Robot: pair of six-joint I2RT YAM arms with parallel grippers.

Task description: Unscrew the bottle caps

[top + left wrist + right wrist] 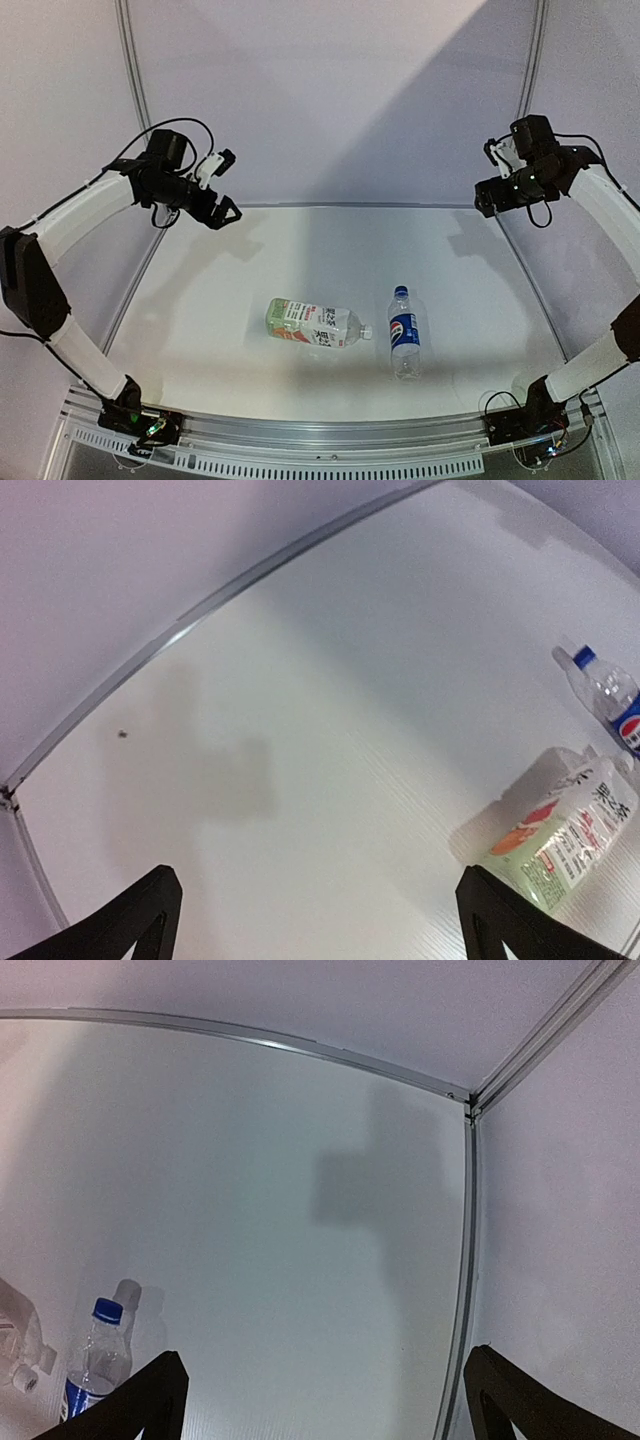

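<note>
Two clear bottles lie on the white table. The slim Pepsi bottle (404, 338) points its blue cap (401, 291) away from me; it also shows in the right wrist view (92, 1365) and the left wrist view (612, 698). The wider bottle with the green-white-orange label (310, 322) lies to its left, its white cap (367, 331) pointing right; the left wrist view shows its label (565, 842). My left gripper (228, 212) is open, raised at the back left. My right gripper (487, 200) is open, raised at the back right. Both are empty and far from the bottles.
A metal rail (340, 205) edges the back of the table, with side rails (462, 1290) and grey walls around it. The perforated front rail (330, 450) carries both arm bases.
</note>
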